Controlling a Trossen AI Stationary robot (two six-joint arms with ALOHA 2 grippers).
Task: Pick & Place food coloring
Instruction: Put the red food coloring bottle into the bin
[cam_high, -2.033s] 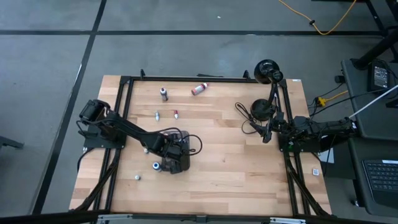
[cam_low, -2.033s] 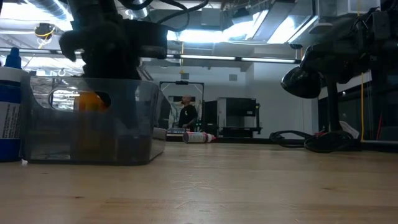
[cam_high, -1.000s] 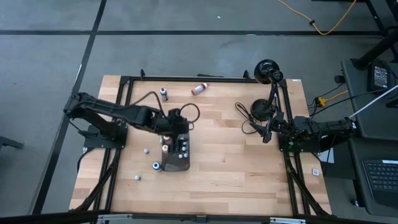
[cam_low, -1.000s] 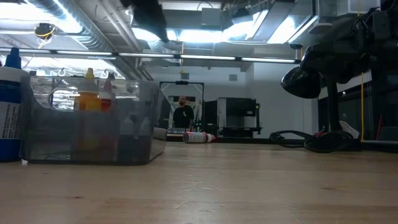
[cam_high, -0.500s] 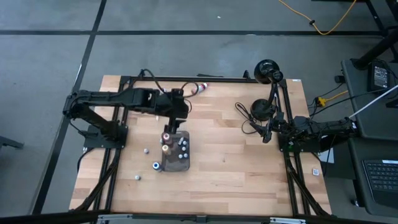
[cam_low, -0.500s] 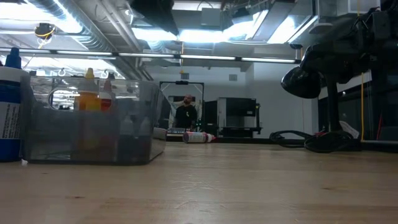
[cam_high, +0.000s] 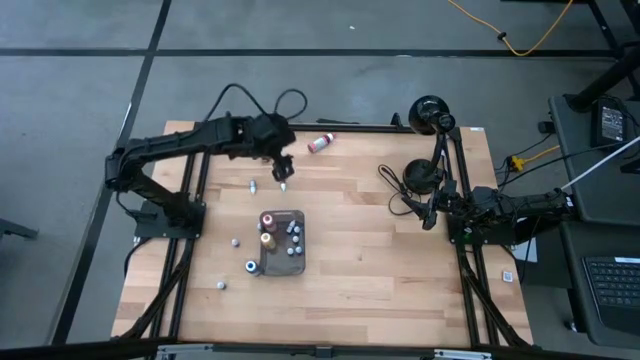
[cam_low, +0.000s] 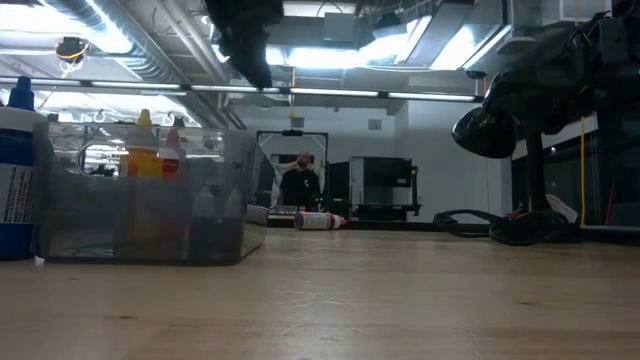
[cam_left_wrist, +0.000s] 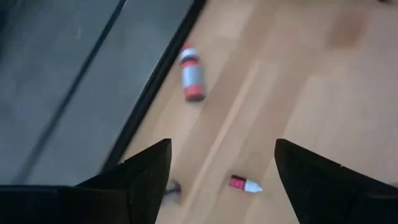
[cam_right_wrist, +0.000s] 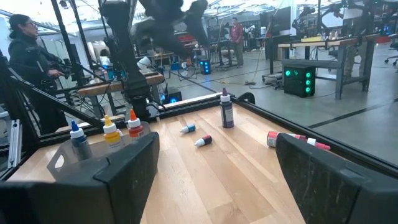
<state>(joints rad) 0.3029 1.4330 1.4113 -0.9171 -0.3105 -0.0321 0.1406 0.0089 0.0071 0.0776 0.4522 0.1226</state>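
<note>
Wooden table (cam_high: 380, 270), lab room behind. Left gripper (cam_high: 283, 178) jaws apart, empty, above small white-capped red bottle (cam_left_wrist: 245, 183) at 12 o'clock from tray (cam_high: 298, 268). Bottle likely light, rigid, prone to roll; best pinch across body. Right gripper (cam_right_wrist: 214, 165) open, idle at 3 o'clock edge.

No lettering can be read anywhere; the blue bottle (cam_low: 14, 180) beside the tray perhaps carries print, too blurred to make out.
</note>
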